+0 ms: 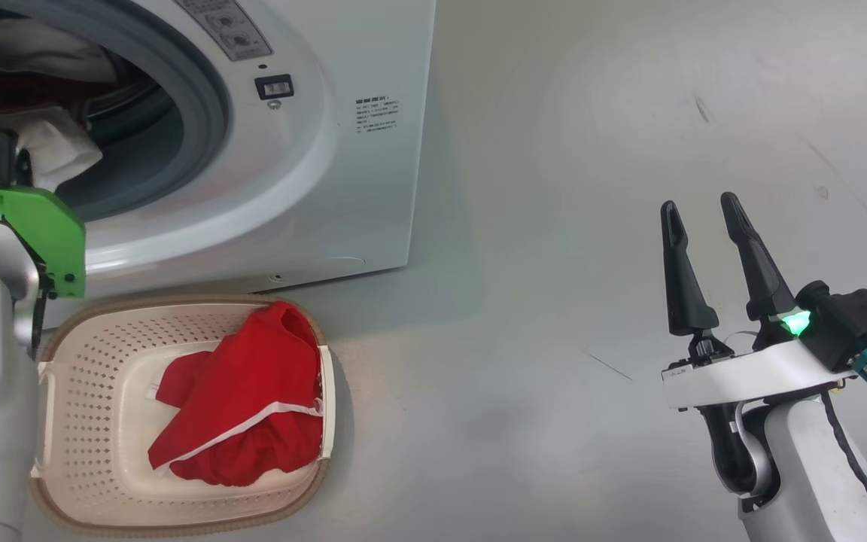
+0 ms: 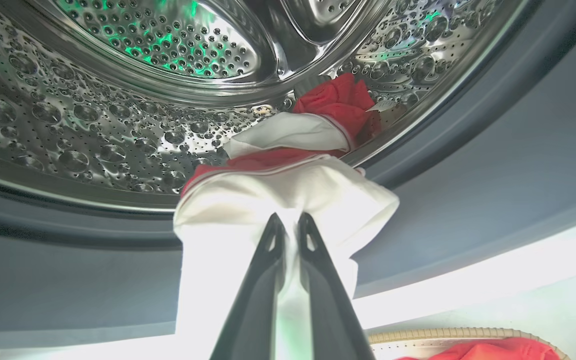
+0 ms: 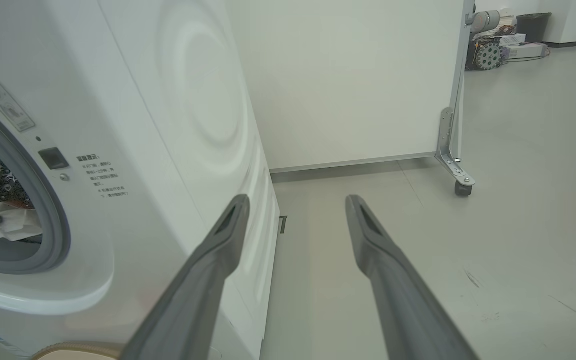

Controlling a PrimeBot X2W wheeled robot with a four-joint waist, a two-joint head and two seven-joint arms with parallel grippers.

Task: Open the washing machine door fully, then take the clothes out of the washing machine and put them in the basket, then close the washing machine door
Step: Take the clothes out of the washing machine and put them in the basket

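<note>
Left gripper [image 2: 288, 218] clamps white fold of clothes [image 2: 288, 185] at drum [image 2: 68, 125] lip, likely soft, light, limp, best held by bunched fold; right gripper [image 1: 698, 202] open over floor [image 1: 554, 226]; red piece [image 1: 245, 391] in basket [image 1: 102, 331]

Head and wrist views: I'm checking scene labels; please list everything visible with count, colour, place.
washing machine: one, white, head view's upper left
drum: one, shiny perforated steel, inside the washing machine
clothes in the drum: count unclear, red and white, at its mouth
basket: one, cream, brown rim, on the floor before the washing machine
red garment: one, white trim, in the basket
wheeled partition: one, white, beyond the washing machine
left gripper: one, dark, shut on clothes in the drum
right gripper: one, dark, open, over the floor
</note>
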